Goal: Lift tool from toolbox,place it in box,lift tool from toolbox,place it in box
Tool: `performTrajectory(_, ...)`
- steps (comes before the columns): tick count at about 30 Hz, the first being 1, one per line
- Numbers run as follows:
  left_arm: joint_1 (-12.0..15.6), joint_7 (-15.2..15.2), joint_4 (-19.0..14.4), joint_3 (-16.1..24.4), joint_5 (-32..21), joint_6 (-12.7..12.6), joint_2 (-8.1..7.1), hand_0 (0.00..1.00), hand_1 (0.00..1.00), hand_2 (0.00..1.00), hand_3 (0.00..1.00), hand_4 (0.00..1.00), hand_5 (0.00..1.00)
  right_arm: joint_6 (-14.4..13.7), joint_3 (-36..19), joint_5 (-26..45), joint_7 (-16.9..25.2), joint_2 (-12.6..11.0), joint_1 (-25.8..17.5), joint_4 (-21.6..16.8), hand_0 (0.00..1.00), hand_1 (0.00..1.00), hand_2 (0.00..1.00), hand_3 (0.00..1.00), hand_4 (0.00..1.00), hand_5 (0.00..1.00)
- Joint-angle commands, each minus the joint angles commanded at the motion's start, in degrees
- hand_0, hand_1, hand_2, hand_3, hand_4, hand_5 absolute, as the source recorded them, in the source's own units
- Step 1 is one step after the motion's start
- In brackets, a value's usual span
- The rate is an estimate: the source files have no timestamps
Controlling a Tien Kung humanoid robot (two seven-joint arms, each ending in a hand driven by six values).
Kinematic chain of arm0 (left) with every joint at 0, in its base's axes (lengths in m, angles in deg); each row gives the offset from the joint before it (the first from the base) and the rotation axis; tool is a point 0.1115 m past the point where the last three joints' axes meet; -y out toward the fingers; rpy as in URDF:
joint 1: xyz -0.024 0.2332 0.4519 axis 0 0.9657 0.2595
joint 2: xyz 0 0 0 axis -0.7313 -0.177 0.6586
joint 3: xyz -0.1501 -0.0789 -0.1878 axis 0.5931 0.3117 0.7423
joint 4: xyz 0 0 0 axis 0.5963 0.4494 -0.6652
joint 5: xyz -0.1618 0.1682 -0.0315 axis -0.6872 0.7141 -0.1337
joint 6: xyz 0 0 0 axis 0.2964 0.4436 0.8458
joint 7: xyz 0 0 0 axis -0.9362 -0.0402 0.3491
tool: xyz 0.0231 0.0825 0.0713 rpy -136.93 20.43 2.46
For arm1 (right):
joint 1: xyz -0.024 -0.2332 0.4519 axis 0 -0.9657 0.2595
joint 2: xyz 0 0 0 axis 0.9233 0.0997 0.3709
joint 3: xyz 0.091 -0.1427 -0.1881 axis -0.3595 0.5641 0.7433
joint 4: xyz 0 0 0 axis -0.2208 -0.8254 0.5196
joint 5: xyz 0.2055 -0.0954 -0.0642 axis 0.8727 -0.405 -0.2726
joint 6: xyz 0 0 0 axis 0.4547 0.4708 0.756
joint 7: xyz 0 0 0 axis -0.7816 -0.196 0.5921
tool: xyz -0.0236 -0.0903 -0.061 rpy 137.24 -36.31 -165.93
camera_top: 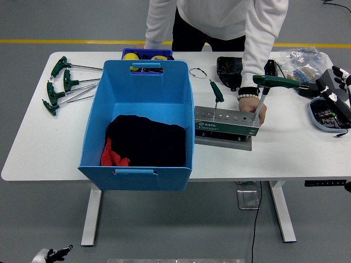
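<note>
Two green-handled tools stand upright in the SATA tool holder (226,127), and neither has been lifted yet, so the step in hand appears to be the first one: the approach to a tool.

Largest on the white table (285,148) is the blue bin (137,123), well to the left of the right hand (334,93); it holds dark and red cloth (143,141) and is the box the tools should end up in. The tool holder sits just beside the bin's right wall, between the bin and the right hand. A person in a white top leans over from the far side, and the person's hand (253,107) rests on the holder's right end, at the base of the large T-handle wrench (269,87). That wrench stands at the holder's right end, nearest the robot, its green crossbar pointing toward the right hand but apart from it. The smaller T-handle wrench (217,94) stands at the left part of the holder, nearer the bin. A set of loose T-handle wrenches (63,85) lies on the far side of the bin from the hand.

The right hand hangs at the table's right edge, above a grey tray (323,116), grasping nothing, its fingers loosely extended. The left hand is partly in view at the bottom left, below the table.

The next move calls for a reach leftward to the large wrench's crossbar, a firm closing around it and a straight upward pull; the person's hand at the shaft is a hazard.
</note>
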Motion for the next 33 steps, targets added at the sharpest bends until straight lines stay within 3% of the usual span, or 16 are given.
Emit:
performTrajectory(4, 0.11, -0.09, 0.00, -0.05, 0.05, 0.11, -0.02, 0.767, 0.786, 0.755, 0.686, 0.701, 0.640, -2.24, 5.53, -10.06, -0.74, -4.83, 4.42, -0.61, 0.998, 0.969, 0.998, 0.998, 0.998, 0.771)
performTrajectory(8, 0.26, -0.15, 0.00, -0.18, -0.12, 0.15, -0.04, 0.767, 0.786, 0.755, 0.686, 0.701, 0.640, -0.35, 10.80, -19.33, -1.99, -7.49, 8.91, -1.24, 0.998, 0.969, 0.998, 0.998, 0.998, 0.771)
performTrajectory(10, 0.33, -0.17, 0.00, -0.26, -0.26, 0.16, -0.06, 0.767, 0.785, 0.753, 0.686, 0.701, 0.639, 1.96, 14.30, -24.15, -2.96, -8.47, 11.88, -1.33, 0.998, 0.967, 0.973, 0.991, 0.998, 0.750)
performTrajectory(15, 0.38, -0.20, 0.00, -0.18, -0.32, 0.12, -0.08, 0.767, 0.785, 0.753, 0.686, 0.701, 0.639, 6.87, 19.84, -25.08, -4.55, -8.97, 16.47, -0.65, 0.998, 0.967, 0.973, 0.991, 0.998, 0.750)
performTrajectory(16, 0.38, -0.19, 0.00, -0.09, -0.32, 0.09, -0.08, 0.767, 0.785, 0.754, 0.685, 0.701, 0.639, 8.31, 21.54, -24.25, -4.88, -8.96, 17.86, -0.14, 0.998, 0.938, 0.933, 0.955, 0.998, 0.746)
performTrajectory(19, 0.35, -0.12, 0.00, -0.20, -0.52, 0.01, -0.07, 0.767, 0.785, 0.754, 0.685, 0.701, 0.639, 10.18, 24.86, -22.79, -5.24, -8.66, 20.66, 1.63, 0.998, 0.938, 0.933, 0.955, 0.998, 0.746)
performTrajectory(27, 0.25, 0.04, 0.00, -1.11, -1.36, -0.03, -0.14, 0.767, 0.785, 0.753, 0.685, 0.702, 0.638, 8.69, 31.90, -16.46, -5.08, -6.36, 28.01, 11.82, 0.972, 0.915, 0.917, 0.937, 0.998, 0.787)
performTrajectory(28, 0.22, 0.04, 0.00, -1.13, -1.40, -0.04, -0.16, 0.767, 0.784, 0.752, 0.685, 0.702, 0.639, 8.77, 32.33, -16.07, -5.13, -6.14, 28.71, 13.38, 0.864, 0.816, 0.780, 0.839, 0.998, 0.783)
performTrajectory(33, 0.14, 0.14, 0.00, -0.89, -1.33, -0.25, -0.20, 0.767, 0.784, 0.752, 0.685, 0.702, 0.639, 9.89, 34.01, -15.47, -6.06, -5.58, 31.74, 18.53, 0.864, 0.816, 0.780, 0.839, 0.998, 0.783)
